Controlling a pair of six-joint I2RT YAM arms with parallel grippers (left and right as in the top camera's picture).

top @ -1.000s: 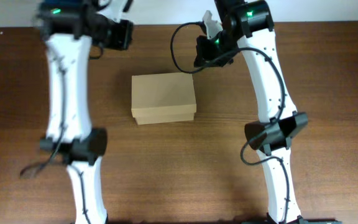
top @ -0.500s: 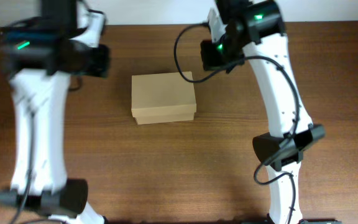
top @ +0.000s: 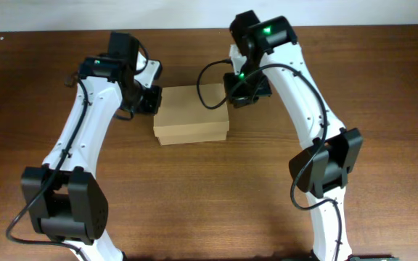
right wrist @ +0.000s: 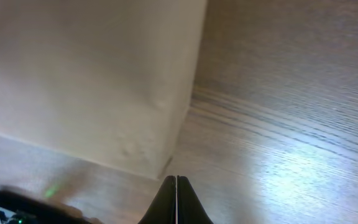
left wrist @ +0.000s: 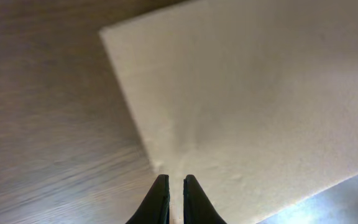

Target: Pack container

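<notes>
There is one cardboard box [top: 191, 114] here, plain tan, with its flap lid down flat. It sits on the brown wooden table [top: 194, 203] towards the far middle, between my two claws.

My left claw [top: 149, 100] is at the box's left side. From my left wrist I see the lid [left wrist: 260, 93] filling most of the view. My left claw [left wrist: 171, 182] has its two fingers [left wrist: 159, 200] drawn almost together, with only a thin slit between them, and it pinches nothing. Its tips lie over the box's left edge, though I cannot tell if they touch it.

My right claw [top: 238, 93] is at the box's far right corner. From my right wrist, the claw [right wrist: 176, 180] is pressed fully together and empty, over bare wood just beside a corner of the box [right wrist: 86, 74].
</notes>
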